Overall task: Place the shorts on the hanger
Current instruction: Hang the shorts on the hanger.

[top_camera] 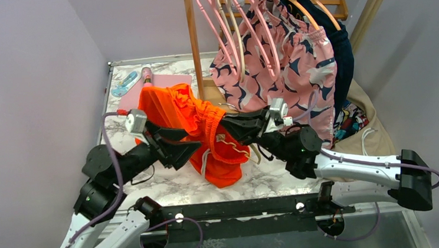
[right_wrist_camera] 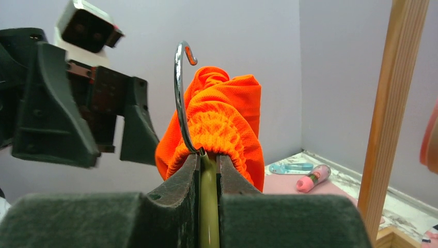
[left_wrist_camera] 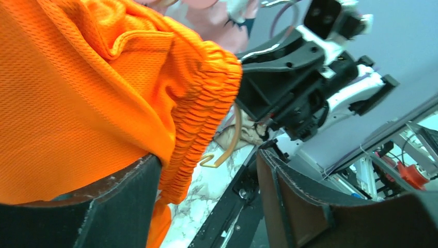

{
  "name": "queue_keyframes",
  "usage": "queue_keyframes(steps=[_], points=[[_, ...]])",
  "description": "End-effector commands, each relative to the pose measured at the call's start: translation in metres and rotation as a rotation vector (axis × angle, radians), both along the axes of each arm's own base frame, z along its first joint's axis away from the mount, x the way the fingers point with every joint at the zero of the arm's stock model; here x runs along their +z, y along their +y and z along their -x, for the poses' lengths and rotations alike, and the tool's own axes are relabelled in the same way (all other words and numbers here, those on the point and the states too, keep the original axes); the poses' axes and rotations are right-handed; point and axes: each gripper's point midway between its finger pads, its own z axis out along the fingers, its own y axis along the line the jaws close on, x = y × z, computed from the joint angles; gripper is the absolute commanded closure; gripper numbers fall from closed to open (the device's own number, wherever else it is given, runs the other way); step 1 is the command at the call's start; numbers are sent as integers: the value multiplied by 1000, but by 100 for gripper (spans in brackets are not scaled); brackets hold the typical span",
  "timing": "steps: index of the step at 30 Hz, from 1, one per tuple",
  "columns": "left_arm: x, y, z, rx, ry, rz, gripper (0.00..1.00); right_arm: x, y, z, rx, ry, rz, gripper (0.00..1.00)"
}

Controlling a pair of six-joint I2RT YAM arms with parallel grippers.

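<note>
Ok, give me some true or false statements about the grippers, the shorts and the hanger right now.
1. The right gripper is shut on the hanger. True.
2. The left gripper is shut on the shorts. False: it is open, beside the shorts.
3. The rack holds patterned pink shorts. True.
4. The hanger hangs on the rack. False: only the right gripper holds it.
</note>
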Motion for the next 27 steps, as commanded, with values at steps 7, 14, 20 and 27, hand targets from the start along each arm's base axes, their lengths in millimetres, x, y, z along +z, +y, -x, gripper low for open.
queue_keyframes(steps=[7,14,20,27], points=[[80,52,27,146,-318,7,27,52,-34,32,27,-201,-29,99],[69,40,-9,213,-177,-11,27,36,-47,34,4,-178,27,99],[37,25,-26,211,-46,-21,28,29,-48,33,-4,-184,66,99],[24,15,-34,198,0,-11,28,23,-44,33,3,-186,92,99]])
